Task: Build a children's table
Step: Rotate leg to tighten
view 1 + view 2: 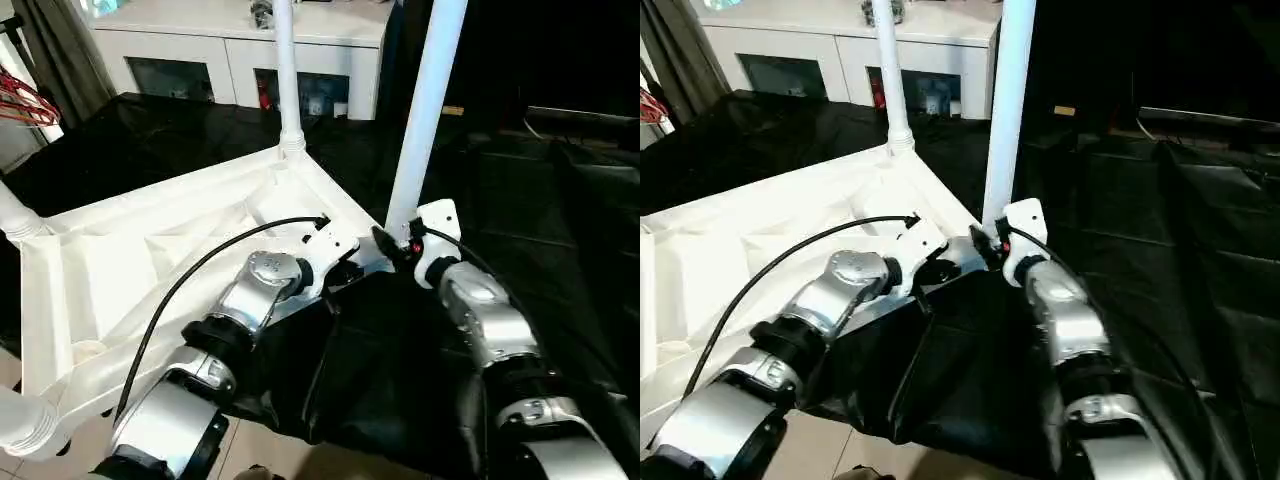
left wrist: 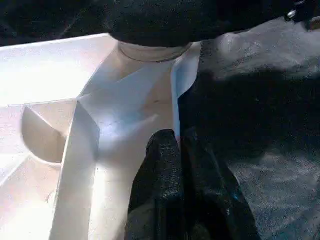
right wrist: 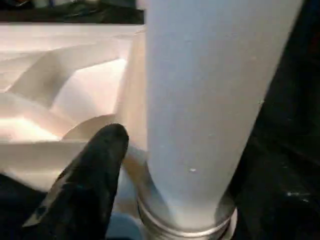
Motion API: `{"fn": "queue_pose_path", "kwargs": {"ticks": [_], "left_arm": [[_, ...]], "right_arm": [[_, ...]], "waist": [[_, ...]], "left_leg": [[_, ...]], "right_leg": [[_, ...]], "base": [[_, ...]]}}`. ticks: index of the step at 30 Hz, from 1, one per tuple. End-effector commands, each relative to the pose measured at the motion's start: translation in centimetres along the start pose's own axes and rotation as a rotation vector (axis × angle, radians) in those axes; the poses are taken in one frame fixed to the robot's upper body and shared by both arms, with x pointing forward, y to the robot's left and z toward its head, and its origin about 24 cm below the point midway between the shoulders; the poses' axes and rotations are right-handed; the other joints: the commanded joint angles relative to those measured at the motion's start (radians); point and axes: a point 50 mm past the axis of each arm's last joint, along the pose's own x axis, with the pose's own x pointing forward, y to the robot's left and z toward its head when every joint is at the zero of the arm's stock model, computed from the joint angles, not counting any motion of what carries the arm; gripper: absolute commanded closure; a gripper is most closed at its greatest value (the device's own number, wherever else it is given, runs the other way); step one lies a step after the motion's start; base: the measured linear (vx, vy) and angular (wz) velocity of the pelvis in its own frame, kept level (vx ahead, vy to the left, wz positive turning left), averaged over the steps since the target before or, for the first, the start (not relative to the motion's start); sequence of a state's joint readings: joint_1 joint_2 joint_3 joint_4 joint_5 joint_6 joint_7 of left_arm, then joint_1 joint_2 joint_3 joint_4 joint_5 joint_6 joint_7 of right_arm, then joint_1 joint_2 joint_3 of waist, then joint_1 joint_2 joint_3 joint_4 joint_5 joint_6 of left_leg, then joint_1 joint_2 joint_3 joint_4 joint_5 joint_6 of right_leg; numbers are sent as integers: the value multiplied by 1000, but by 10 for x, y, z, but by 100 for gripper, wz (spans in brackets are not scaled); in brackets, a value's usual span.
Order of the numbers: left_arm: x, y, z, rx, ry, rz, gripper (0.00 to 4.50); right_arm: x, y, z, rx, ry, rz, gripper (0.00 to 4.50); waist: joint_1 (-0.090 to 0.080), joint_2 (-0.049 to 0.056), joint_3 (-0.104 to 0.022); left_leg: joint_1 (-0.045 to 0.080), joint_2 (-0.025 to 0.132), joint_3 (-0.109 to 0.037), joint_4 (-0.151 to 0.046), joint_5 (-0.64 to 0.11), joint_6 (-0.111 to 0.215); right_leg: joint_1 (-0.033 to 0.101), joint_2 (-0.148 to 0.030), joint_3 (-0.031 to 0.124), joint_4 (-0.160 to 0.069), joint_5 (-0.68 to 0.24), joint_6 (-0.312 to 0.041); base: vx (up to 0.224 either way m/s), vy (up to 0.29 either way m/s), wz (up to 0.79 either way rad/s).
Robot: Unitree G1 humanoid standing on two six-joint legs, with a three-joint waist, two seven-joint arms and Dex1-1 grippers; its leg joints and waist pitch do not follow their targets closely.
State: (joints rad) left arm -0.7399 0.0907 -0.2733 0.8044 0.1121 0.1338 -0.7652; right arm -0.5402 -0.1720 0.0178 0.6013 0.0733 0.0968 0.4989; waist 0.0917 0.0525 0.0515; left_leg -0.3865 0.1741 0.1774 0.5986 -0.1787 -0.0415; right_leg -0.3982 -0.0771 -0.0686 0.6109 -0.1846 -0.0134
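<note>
Nearest the camera are the two silver forearms, reaching forward over the upturned table top (image 1: 150,260), which lies on the black sheet (image 1: 560,240) with its ribbed underside up. At the left edge of the head view two legs (image 1: 15,215) already sit in their corner sockets, and a third leg (image 1: 285,70) stands at the far corner.

The left gripper (image 2: 177,145) has its black fingers pressed together, and between them the thin rim of the top is pinched, near the right corner. The fourth leg (image 1: 425,110) stands upright in that corner socket. The right gripper (image 1: 392,245) is at its foot; one black finger (image 3: 95,170) lies just beside the leg, and the jaws are slightly spread, not closed on it.

The step in hand seems to be seating this last leg. The next move probably needs a firm hold on the rim while the leg is pressed or turned fully home, kept upright.
</note>
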Motion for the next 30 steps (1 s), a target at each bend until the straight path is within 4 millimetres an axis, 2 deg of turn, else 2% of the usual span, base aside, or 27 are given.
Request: {"fn": "queue_pose_path", "kwargs": {"ticks": [1,4,5,6,7,11,12,14,23,24,26,27,30], "left_arm": [[2,-8,23,79,-124,-66,450],[-6,-9,21,96,-152,-118,450],[-10,-10,19,107,-159,-144,450],[-13,-10,18,115,-162,-168,450],[-17,-11,15,120,-158,-193,450],[-28,-10,11,133,-155,-252,450],[-35,-10,8,140,-153,-286,450],[-41,-9,6,150,-146,-308,450],[-54,-7,-1,160,-112,-354,450],[-55,-7,-1,160,-111,-356,450],[-55,-7,-1,160,-111,-356,450],[-55,-7,-1,160,-109,-357,450],[-56,-7,-1,160,-107,-360,450]], "right_arm": [[3,20,-12,-13,67,141,100],[-7,13,-10,-86,85,216,68],[-12,11,-9,-114,92,256,68],[-16,9,-8,-140,98,291,46],[-20,8,-7,-179,101,315,46],[-30,4,-4,-197,96,391,46],[-37,3,-2,-192,95,439,46],[-43,2,0,-187,96,483,46],[-51,3,-2,-180,125,564,46],[-51,5,-3,-181,127,573,61],[-51,5,-3,-182,127,576,61],[-51,5,-3,-181,128,578,90],[-51,7,-3,-180,131,587,109]], "waist": [[3,-16,-71],[5,-21,-71],[11,-21,-72],[11,-20,-71],[12,-18,-70],[16,-16,-64],[16,-12,-64],[17,-15,-64],[24,-13,-67],[26,-13,-69],[27,-14,-68],[27,-14,-69],[27,-13,-69]], "left_leg": [[12,54,-21,-69,-162,80],[9,52,-18,-64,-138,100],[11,56,-20,-65,-136,103],[10,58,-19,-64,-139,108],[11,57,-18,-64,-145,110],[15,61,-19,-71,-208,82],[16,63,-21,-74,-219,75],[15,63,-20,-73,-217,77],[14,63,-19,-71,-185,74],[15,63,-19,-69,-178,76],[13,61,-18,-68,-171,80],[13,61,-19,-68,-168,80],[14,60,-18,-67,-170,80]], "right_leg": [[52,-81,47,-74,-140,-222],[54,-81,45,-73,-117,-236],[57,-82,45,-70,-118,-235],[54,-82,45,-70,-122,-239],[51,-80,45,-71,-131,-239],[47,-82,47,-80,-233,-220],[45,-81,47,-80,-243,-217],[47,-79,48,-78,-223,-219],[43,-80,47,-72,-181,-234],[43,-80,48,-70,-167,-236],[45,-80,48,-70,-161,-237],[45,-80,47,-69,-160,-237],[44,-80,47,-71,-166,-236]], "base": [[0,0,0],[0,0,0],[0,0,0],[0,0,0],[0,0,0],[0,0,0],[0,0,0],[0,0,0],[0,0,0],[0,0,0],[0,0,0],[0,0,0],[0,0,0]]}}
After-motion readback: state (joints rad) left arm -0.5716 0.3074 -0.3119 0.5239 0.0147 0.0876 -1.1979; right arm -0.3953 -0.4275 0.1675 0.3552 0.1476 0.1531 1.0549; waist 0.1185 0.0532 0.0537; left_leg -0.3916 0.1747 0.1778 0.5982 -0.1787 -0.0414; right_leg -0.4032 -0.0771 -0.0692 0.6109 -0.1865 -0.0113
